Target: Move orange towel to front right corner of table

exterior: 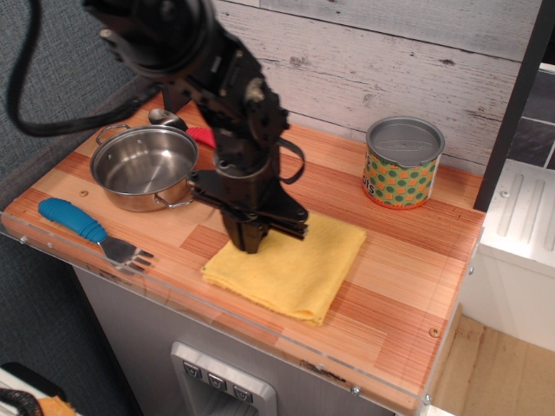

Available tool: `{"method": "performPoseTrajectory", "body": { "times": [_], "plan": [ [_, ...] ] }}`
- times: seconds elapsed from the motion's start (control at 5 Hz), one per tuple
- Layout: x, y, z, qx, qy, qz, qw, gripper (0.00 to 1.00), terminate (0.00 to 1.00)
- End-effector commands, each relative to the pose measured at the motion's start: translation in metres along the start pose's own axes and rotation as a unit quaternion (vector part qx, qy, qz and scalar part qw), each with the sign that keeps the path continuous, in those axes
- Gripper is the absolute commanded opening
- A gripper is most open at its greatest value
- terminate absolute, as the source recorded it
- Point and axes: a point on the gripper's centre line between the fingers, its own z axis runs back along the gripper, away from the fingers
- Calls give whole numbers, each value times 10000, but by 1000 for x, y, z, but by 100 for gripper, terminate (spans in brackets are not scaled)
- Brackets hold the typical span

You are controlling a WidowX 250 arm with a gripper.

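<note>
Gripper (250, 243) points straight down, tips pressed onto the towel (290, 264) near its 10 o'clock corner, prob. to pin or pinch the cloth so it drags flat across the table (408, 286) instead of bunching. Fingers look drawn together on a bit of fabric, but can't tell for sure whether it's clamped. Towel lies mid-front of table, spreading from under the tips toward 4 o'clock. Target corner, further toward 4 o'clock, is bare. Pot (143, 166) and fork (91, 230) sit at 9 o'clock, tin (402, 162) at 2 o'clock, all apart from towel.
</note>
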Motion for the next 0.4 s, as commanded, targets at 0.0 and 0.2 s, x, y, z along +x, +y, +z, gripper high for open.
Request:
{"method": "performPoseTrajectory", "body": {
  "times": [0.0,0.2],
  "plan": [
    [-4,-30,-5,-259,22,-98,9996,0,0],
    [-5,-49,-2,-226,49,-377,9990,0,0]
  ]
}}
